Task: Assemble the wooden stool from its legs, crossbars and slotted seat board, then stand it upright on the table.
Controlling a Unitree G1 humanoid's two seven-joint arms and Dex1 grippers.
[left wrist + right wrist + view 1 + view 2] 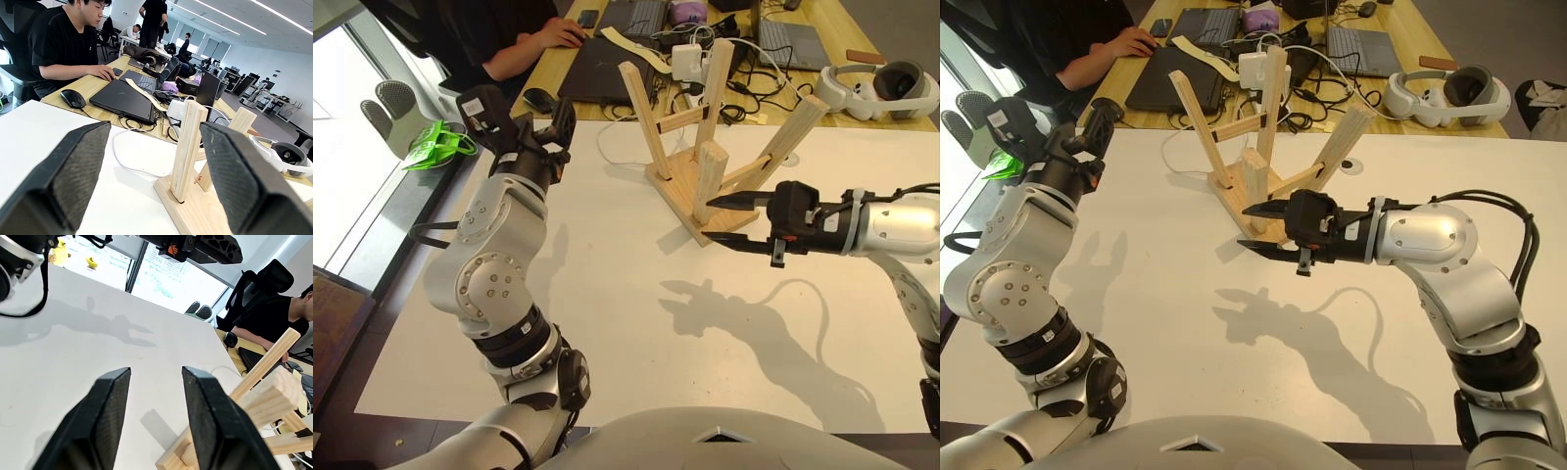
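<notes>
The right gripper [1246,226] hovers, jaws apart, near the top of a leg of the stool [705,147], which looks joined but rests legs-up near the far edge of the desk [607,323], so only righting it seems left; the left gripper [524,116], jaws apart, hangs over the far left corner.

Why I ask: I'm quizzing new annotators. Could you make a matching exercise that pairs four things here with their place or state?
Things
1. wooden stool
2. left end effector
3. right end effector
4. white headset

Place or state
A. on the wooden desk beyond the white table
B. open, raised, close beside the wooden stool
C. upside down, legs pointing up
D. open, raised near the white table's far left edge

Pairs: 1-C, 2-D, 3-B, 4-A
</notes>
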